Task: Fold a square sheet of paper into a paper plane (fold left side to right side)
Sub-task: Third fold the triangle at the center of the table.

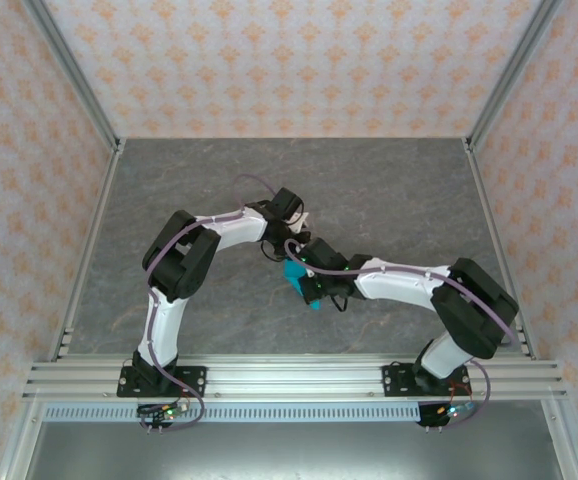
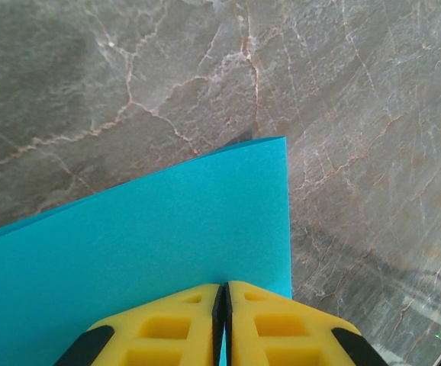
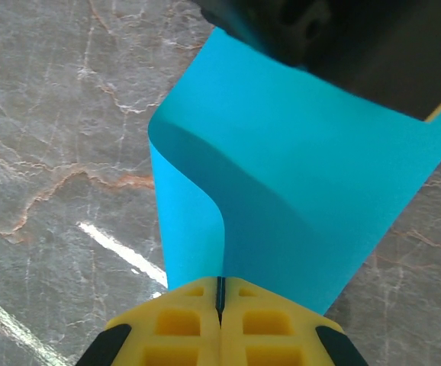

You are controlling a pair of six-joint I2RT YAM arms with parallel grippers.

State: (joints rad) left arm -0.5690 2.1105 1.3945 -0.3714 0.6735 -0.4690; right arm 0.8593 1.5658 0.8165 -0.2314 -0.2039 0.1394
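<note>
ahead of right gripper (image 3: 220,282), clamped shut on its near edge, square sheet of paper (image 3: 297,168) bows upward. left gripper (image 2: 222,288) presses sheet down, free corner just ahead-right. right gripper's end prob. lifted off table (image 2: 91,76) so left side can swing over right.

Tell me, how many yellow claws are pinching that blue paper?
1: the right gripper clamps one edge of the square sheet of paper, the left gripper only presses it down.

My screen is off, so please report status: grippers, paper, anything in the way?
Left gripper pressing down on paper. Right gripper shut on paper. Paper curled over, bend rounded, not creased. Nothing in the way on table.
</note>
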